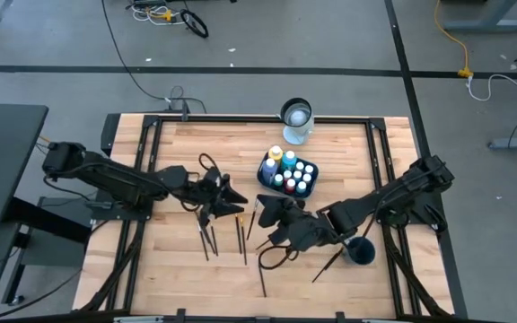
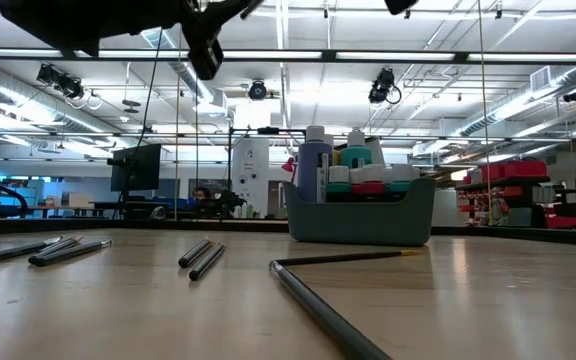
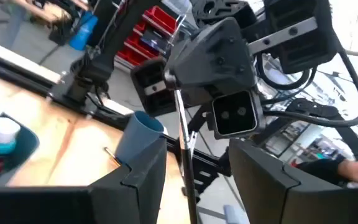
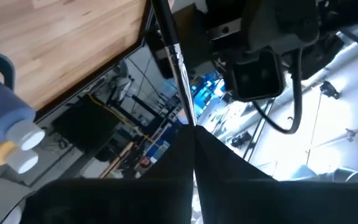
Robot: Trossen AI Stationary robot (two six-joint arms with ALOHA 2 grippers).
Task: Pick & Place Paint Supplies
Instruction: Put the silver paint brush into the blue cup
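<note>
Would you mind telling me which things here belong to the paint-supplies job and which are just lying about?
Job: paint bottles in the caddy; loose brushes on the table; one brush in the shut right gripper; blue cup, perhaps for brushes.
Lying about: clear glass jar; floor cables.

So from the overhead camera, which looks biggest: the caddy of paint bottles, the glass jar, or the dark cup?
1. Caddy of paint bottles, largest.
2. Glass jar.
3. Dark cup, though it looks close to the jar in size, so that order is unsure.
</note>
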